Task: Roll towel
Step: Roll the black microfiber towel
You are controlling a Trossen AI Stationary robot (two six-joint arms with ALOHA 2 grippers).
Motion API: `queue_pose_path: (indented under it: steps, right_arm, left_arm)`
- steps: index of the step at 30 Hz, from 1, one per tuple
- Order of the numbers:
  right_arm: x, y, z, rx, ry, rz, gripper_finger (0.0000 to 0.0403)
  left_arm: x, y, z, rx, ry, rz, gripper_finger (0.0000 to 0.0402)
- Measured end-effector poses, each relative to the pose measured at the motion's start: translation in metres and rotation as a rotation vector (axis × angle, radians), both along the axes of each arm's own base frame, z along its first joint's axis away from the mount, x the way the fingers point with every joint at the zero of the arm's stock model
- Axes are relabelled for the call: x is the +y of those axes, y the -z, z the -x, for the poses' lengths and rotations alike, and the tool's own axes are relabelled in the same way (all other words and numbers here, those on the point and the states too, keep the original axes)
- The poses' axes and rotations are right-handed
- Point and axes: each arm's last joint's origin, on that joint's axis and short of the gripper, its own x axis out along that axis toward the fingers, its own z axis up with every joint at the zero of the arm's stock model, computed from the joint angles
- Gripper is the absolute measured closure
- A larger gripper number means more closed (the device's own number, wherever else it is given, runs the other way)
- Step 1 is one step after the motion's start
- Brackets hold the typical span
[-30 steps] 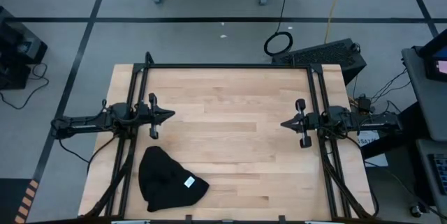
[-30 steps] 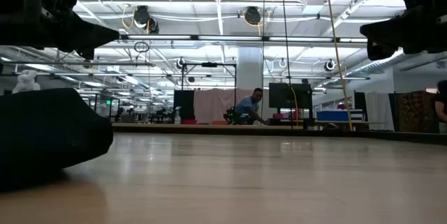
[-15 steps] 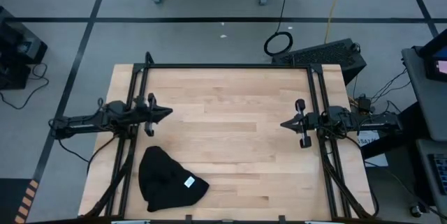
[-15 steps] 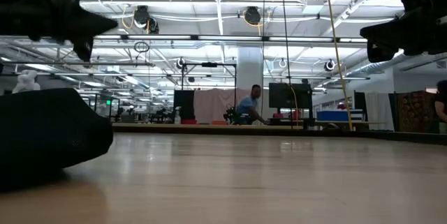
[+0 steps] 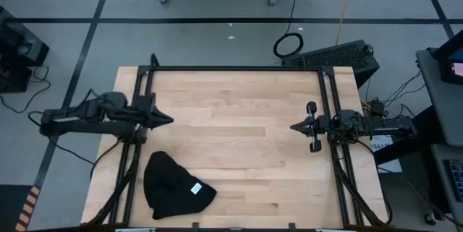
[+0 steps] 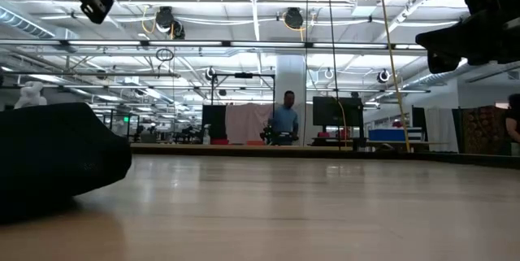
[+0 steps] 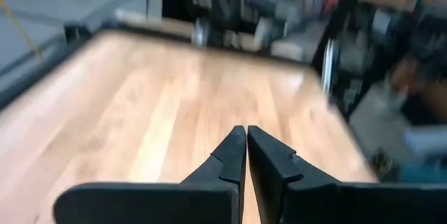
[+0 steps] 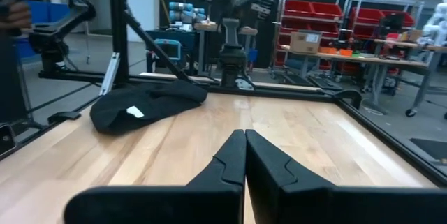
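The towel [image 5: 176, 186] is a crumpled black heap with a small white tag [image 5: 195, 188], resting on the wooden table [image 5: 239, 138] at its near left; it also shows in the low view [image 6: 57, 159] and the right wrist view [image 8: 147, 102]. My left gripper [image 5: 171, 120] hangs shut above the table's left side, beyond the towel's far side and apart from it. My right gripper [image 5: 292, 128] is shut at the table's right side, far from the towel. Both grippers hold nothing.
Black rails [image 5: 231, 69] frame the table's far, left and right sides. The wide middle of the wooden top [image 5: 239, 152] is bare. A person [image 6: 283, 119] stands far off in the room beyond the table.
My left gripper has risen and drawn slightly toward the table's left edge, its tip tilting down a little; its fingers stay shut. The towel and my right gripper have kept still.
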Motion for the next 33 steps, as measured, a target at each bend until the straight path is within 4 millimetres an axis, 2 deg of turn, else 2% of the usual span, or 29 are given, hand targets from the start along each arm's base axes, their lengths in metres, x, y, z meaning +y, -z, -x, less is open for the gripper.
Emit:
queue_pose_path:
  steps: [4, 7, 9, 14, 16, 19, 24, 29, 33]
  right_arm:
    - [-0.001, -0.001, 0.000, -0.007, 0.034, -0.002, 0.0403]
    - [-0.001, -0.001, 0.000, -0.006, 0.034, -0.002, 0.0403]
    - [-0.001, -0.001, 0.000, -0.006, 0.032, -0.002, 0.0403]
    - [-0.001, -0.001, 0.000, -0.006, 0.030, -0.002, 0.0403]
    - [-0.001, 0.000, 0.000, -0.005, 0.030, -0.002, 0.0403]
    - [-0.001, 0.000, 0.000, -0.005, 0.026, -0.001, 0.0403]
    - [-0.001, 0.000, 0.000, -0.003, 0.023, -0.001, 0.0403]
    - [-0.001, 0.000, 0.000, -0.003, 0.020, -0.001, 0.0403]
    - [-0.001, 0.000, 0.000, -0.003, 0.020, -0.001, 0.0403]
  left_arm:
    - [-0.001, -0.004, -0.018, 0.253, 0.024, -0.012, 0.0379]
    - [0.000, 0.005, -0.033, 0.481, -0.006, 0.037, 0.0377]
    - [0.000, 0.018, -0.039, 0.648, -0.026, 0.070, 0.0368]
    - [-0.003, 0.052, -0.046, 1.059, -0.085, 0.154, 0.0307]
    - [-0.008, 0.060, -0.049, 1.151, -0.075, 0.180, 0.0273]
    - [-0.016, 0.066, -0.055, 1.196, -0.028, 0.189, 0.0224]
    - [-0.040, 0.072, -0.066, 1.165, 0.126, 0.151, 0.0163]
    - [-0.066, 0.079, -0.075, 1.113, 0.251, 0.032, 0.0119]
    - [-0.076, 0.086, -0.078, 1.116, 0.269, -0.042, 0.0107]
